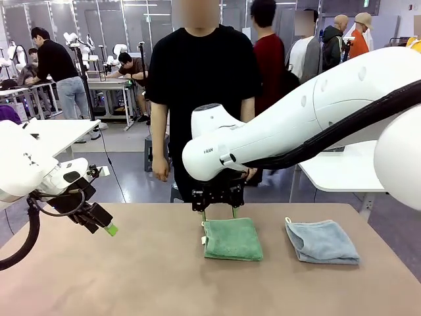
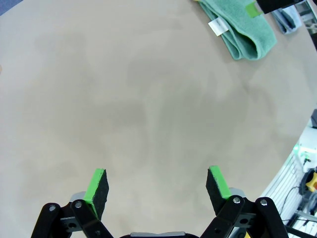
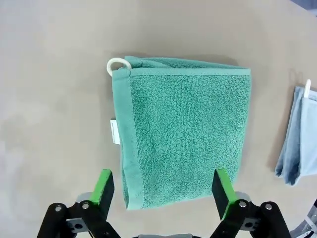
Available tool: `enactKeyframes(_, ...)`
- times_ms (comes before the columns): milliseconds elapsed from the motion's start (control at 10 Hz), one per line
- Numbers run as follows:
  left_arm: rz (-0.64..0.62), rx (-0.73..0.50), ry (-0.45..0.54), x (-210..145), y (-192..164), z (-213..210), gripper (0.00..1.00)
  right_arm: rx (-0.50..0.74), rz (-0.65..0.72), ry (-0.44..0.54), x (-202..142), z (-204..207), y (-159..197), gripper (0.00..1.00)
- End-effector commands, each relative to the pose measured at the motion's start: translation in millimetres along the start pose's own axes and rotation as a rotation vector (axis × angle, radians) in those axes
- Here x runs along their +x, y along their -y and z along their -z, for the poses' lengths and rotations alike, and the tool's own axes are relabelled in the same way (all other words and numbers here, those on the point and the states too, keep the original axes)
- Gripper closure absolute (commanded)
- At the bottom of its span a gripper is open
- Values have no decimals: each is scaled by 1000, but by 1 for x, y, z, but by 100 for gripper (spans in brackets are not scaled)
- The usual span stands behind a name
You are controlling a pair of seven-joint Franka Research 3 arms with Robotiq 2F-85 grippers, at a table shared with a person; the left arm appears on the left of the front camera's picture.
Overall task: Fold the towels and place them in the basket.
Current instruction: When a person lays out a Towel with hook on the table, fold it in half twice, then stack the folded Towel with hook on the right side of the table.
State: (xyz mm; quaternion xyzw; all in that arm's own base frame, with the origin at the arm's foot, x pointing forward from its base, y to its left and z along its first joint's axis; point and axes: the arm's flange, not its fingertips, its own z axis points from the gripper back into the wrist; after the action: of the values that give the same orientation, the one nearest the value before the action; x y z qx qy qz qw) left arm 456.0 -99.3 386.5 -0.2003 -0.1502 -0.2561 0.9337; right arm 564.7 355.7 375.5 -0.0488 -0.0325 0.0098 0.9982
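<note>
The mint green towel (image 1: 231, 238) lies folded at the table's middle, with a white tag (image 3: 114, 132) and a loop at one edge. My right gripper (image 1: 219, 213) hangs open just above its far edge; in the right wrist view the green towel (image 3: 183, 134) lies flat ahead of the open gripper (image 3: 162, 191). To the right lies the folded pale grey-blue towel (image 1: 322, 241), its edge (image 3: 298, 144) also in the right wrist view. At the left, my left gripper (image 1: 106, 226) hovers above bare table, open and holding nothing (image 2: 157, 183). The basket is out of view.
A person in black (image 1: 200, 92) stands at the far side of the brown table (image 1: 131, 276), arms hanging down. The green towel (image 2: 242, 29) lies far ahead in the left wrist view. A white table (image 1: 342, 168) stands behind at the right.
</note>
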Motion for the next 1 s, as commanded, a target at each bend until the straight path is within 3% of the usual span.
enactKeyframes(0,-7,-3,-15,3,0,-2,0,-16,4,1,3,0,-2,0)
enactKeyframes(900,-7,-3,-15,3,0,-2,0,-16,4,1,3,0,-2,0)
